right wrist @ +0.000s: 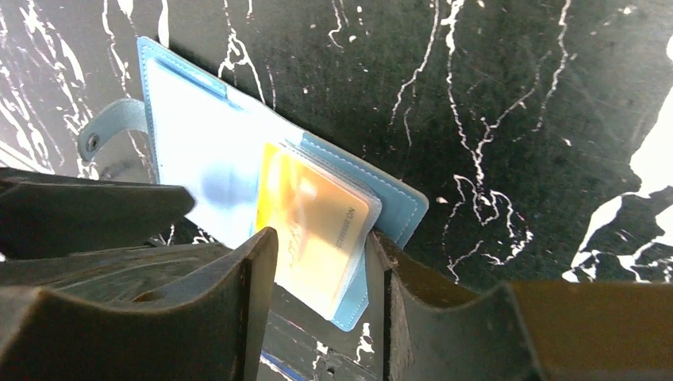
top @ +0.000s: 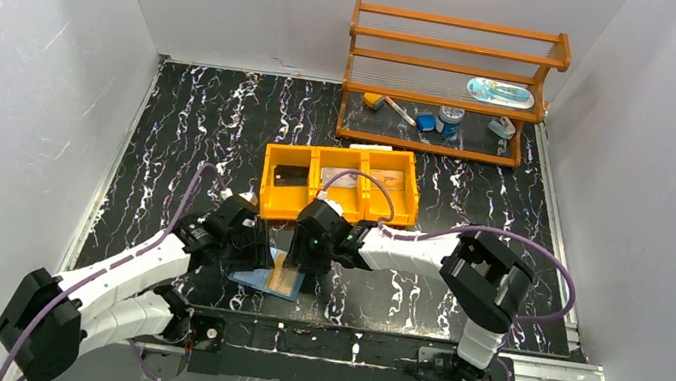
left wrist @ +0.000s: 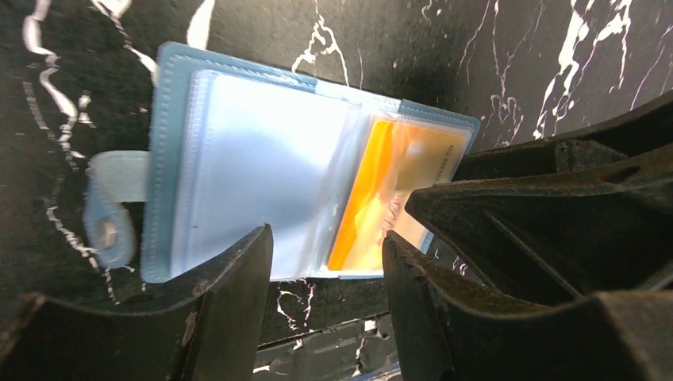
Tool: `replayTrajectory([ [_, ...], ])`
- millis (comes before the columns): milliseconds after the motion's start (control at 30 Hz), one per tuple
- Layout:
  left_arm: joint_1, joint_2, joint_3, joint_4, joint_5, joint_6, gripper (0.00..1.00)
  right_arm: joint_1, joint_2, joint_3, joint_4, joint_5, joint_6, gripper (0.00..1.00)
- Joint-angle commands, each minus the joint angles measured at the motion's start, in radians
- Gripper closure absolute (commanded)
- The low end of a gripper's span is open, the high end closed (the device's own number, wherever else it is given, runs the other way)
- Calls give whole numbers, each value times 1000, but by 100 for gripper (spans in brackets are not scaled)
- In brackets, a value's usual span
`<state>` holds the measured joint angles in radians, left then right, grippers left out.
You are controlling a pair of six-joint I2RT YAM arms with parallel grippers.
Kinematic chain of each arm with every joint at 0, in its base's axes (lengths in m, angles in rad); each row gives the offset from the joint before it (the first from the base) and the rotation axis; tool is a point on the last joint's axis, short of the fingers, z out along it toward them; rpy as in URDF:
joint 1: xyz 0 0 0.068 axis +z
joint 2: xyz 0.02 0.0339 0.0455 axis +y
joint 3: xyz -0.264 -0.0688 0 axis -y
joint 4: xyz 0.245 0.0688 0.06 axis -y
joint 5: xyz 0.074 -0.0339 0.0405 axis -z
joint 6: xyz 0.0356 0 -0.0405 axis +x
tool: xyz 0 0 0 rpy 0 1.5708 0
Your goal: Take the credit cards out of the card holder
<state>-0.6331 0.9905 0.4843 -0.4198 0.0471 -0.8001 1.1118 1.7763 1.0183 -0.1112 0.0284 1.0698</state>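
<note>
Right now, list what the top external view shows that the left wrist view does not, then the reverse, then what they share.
Top external only: the orange tray and, behind it, the wooden shelf with small items on it.
Left wrist only: on the card holder, a snap strap and an empty-looking clear sleeve on one leaf.
Both: the card holder lying open on the black marbled table, with an orange card in its other leaf.

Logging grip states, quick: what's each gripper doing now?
Left gripper: open, holding nothing, over the card holder.
Right gripper: open, over the orange card.
</note>
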Motion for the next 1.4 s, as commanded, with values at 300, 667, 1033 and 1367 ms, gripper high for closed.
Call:
replayTrajectory([
  [300,3,22,-18,13,11,-7,56,2,-27,41,-113,27,-58,57],
  [667,3,-2,-89,50,41,-42,64,4,-43,40,-131,13,-33,52],
  [1033,3,-12,-48,45,60,-34,68,-1,-4,-6,-111,53,-47,83],
  [1367,3,-2,4,45,94,-1,65,-37,-14,-97,100,-96,-45,95],
])
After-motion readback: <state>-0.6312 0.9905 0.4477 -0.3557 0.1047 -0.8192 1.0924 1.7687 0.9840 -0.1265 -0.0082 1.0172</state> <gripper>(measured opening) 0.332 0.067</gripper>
